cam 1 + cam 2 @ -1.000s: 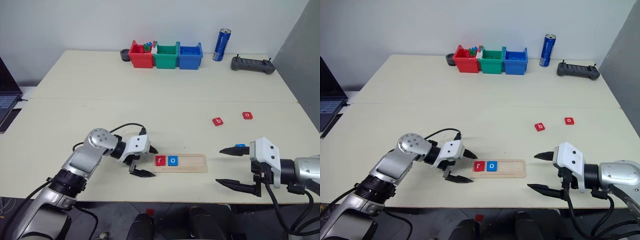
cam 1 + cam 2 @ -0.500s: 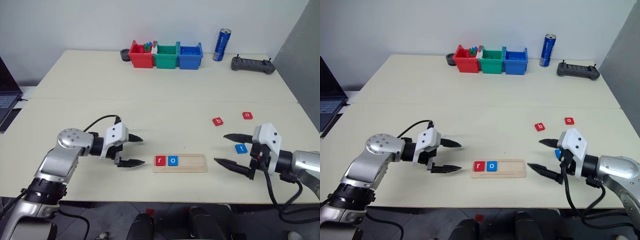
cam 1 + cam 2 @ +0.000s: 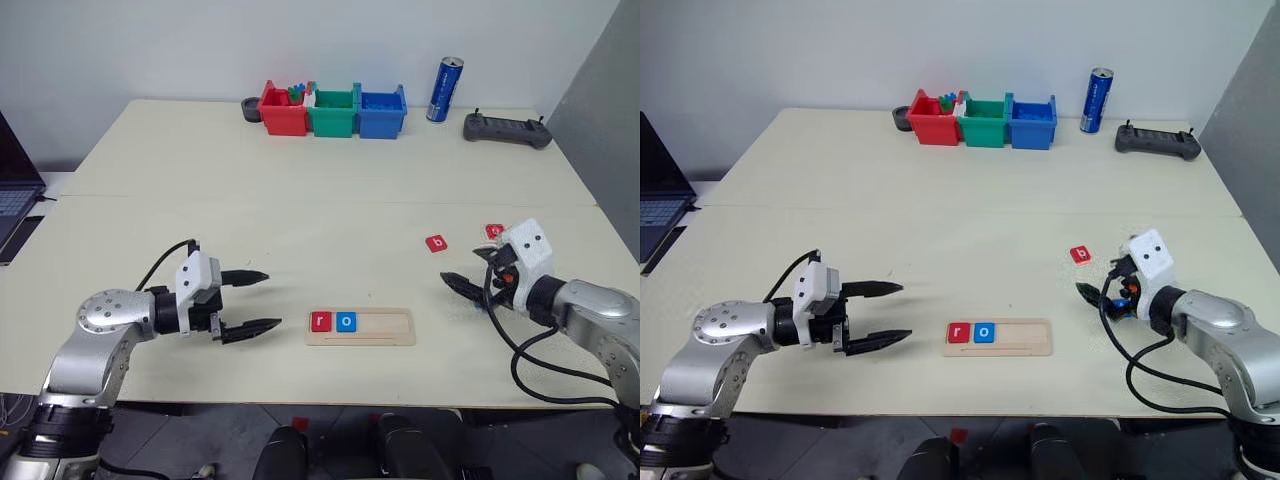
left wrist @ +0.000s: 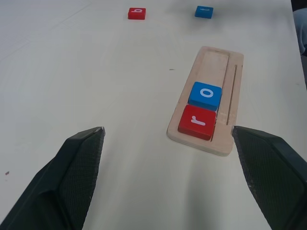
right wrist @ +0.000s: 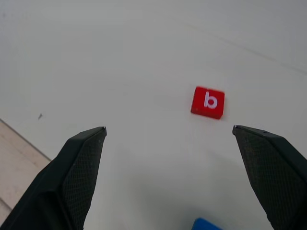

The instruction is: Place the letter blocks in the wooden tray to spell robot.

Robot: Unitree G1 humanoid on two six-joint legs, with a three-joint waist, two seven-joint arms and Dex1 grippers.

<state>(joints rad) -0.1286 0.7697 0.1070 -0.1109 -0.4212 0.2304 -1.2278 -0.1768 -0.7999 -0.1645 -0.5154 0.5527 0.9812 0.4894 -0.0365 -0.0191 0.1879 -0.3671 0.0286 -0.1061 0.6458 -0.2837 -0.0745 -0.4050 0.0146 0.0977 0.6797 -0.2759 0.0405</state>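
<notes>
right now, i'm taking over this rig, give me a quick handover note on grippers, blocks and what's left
Left gripper: open, empty, beside the wooden tray.
Right gripper: open, empty, aimed at the red b block.
Done: red r block and blue o block sit in the tray's first two slots.
Left: b, then the red block partly hidden behind the right gripper, then the blue block, all loose on the table.

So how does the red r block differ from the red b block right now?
The r block sits in the wooden tray, next to the blue o block; the b block lies loose on the table, with nothing touching it. They carry different letters. Both are red square tiles with white lowercase lettering.
</notes>
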